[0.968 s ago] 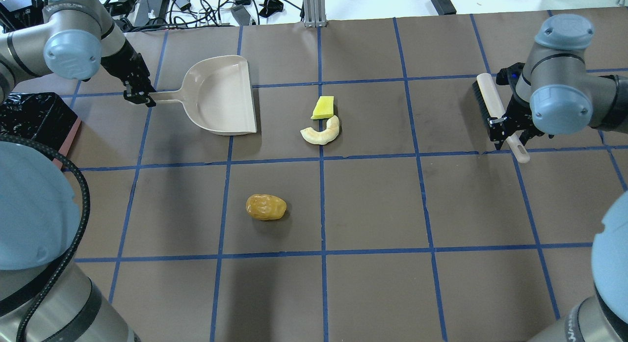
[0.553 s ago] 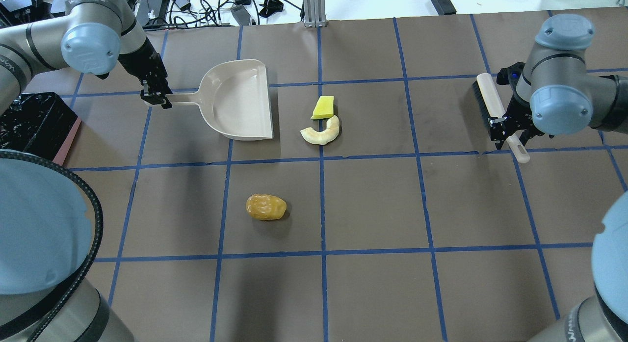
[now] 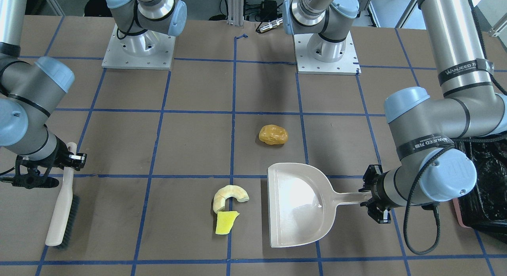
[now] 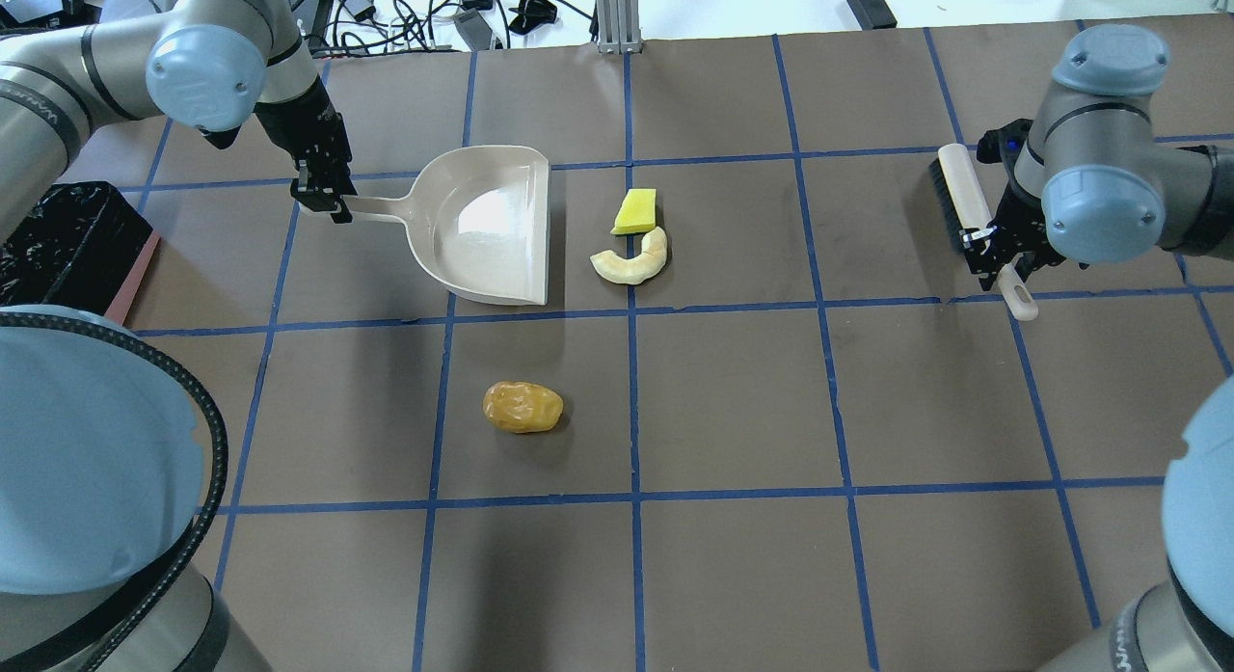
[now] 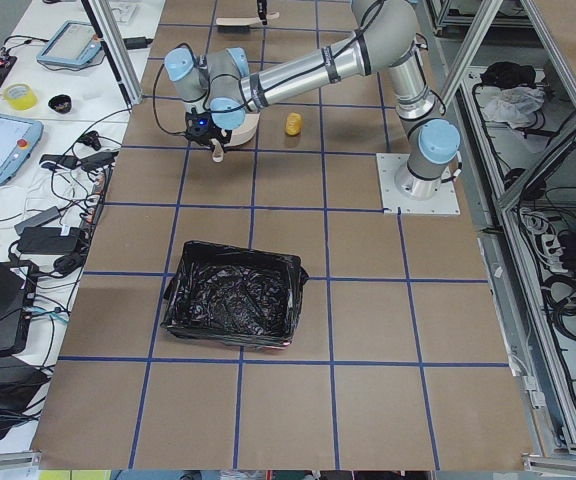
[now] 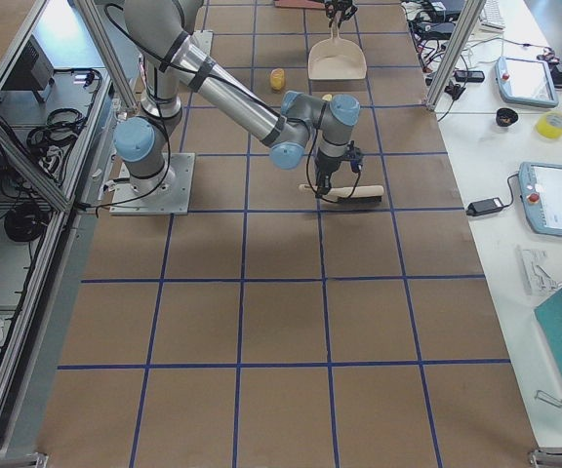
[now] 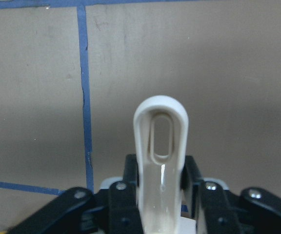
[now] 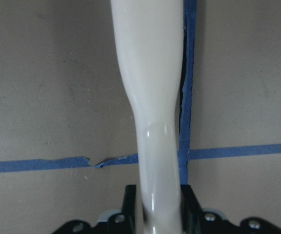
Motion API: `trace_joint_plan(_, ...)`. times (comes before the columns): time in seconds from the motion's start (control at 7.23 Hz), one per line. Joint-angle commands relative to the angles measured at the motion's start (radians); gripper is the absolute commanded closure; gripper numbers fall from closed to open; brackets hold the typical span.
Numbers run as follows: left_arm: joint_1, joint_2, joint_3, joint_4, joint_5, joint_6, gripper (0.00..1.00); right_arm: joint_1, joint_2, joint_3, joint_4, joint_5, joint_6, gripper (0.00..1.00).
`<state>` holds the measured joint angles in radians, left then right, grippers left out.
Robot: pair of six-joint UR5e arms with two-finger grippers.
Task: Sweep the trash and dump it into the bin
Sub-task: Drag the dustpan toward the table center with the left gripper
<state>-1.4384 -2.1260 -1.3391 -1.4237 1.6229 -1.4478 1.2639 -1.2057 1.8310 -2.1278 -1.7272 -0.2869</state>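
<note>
My left gripper (image 4: 326,201) is shut on the handle of the beige dustpan (image 4: 492,224), whose open edge faces the trash; the grip shows in the left wrist view (image 7: 160,161). A yellow wedge (image 4: 635,211) and a pale crescent (image 4: 631,260) lie just right of the pan. An orange-brown lump (image 4: 523,407) lies nearer the robot. My right gripper (image 4: 998,253) is closing on the handle of a beige brush (image 4: 962,204) at the far right. The black-lined pink bin (image 4: 67,243) stands at the left edge.
Cables and power bricks (image 4: 386,7) lie beyond the table's far edge, with a metal post (image 4: 617,16) at its middle. Blue tape lines grid the brown table (image 4: 733,412). In the front-facing view the arm bases (image 3: 138,46) stand at the far side.
My left gripper has carried the dustpan to the right, toward the wedge and crescent, and turned it a little. The right arm and brush have barely moved.
</note>
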Motion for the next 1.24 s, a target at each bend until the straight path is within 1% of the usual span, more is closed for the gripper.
trace_joint_plan(0.0, -0.016, -0.021, 0.031, -0.029, 0.003, -0.014, 1.0, 0.0, 0.0, -0.001, -0.004, 0.0, 0.005, 0.7)
trace_joint_plan(0.14, -0.028, -0.032, 0.032, -0.018, 0.006, -0.029, 1.0, 0.0, 0.0, 0.001, -0.003, 0.0, 0.005, 0.75)
trace_joint_plan(0.28, -0.033, -0.044, 0.032, 0.008, 0.006, -0.028, 1.0, 0.0, 0.0, 0.001, -0.003, 0.0, 0.003, 0.77)
trace_joint_plan(0.41, -0.037, -0.057, 0.034, 0.014, 0.037, -0.02, 1.0, 0.002, 0.0, 0.002, -0.003, -0.002, 0.003, 0.84)
trace_joint_plan(0.55, -0.046, -0.058, 0.034, 0.014, 0.037, -0.022, 1.0, 0.002, 0.0, 0.001, -0.001, -0.005, 0.005, 0.95)
trace_joint_plan(0.69, -0.048, -0.058, 0.034, 0.012, 0.04, -0.028, 1.0, 0.005, -0.011, -0.009, 0.002, -0.008, 0.005, 0.96)
trace_joint_plan(0.83, -0.051, -0.058, 0.032, 0.009, 0.049, -0.032, 1.0, 0.012, -0.024, -0.012, 0.002, -0.024, 0.008, 0.95)
trace_joint_plan(0.97, -0.059, -0.058, 0.034, 0.011, 0.052, -0.034, 1.0, 0.023, -0.035, -0.013, 0.006, -0.011, 0.043, 0.95)
trace_joint_plan(1.11, -0.063, -0.057, 0.034, 0.011, 0.052, -0.036, 1.0, 0.061, -0.047, -0.013, 0.003, -0.008, 0.048, 0.99)
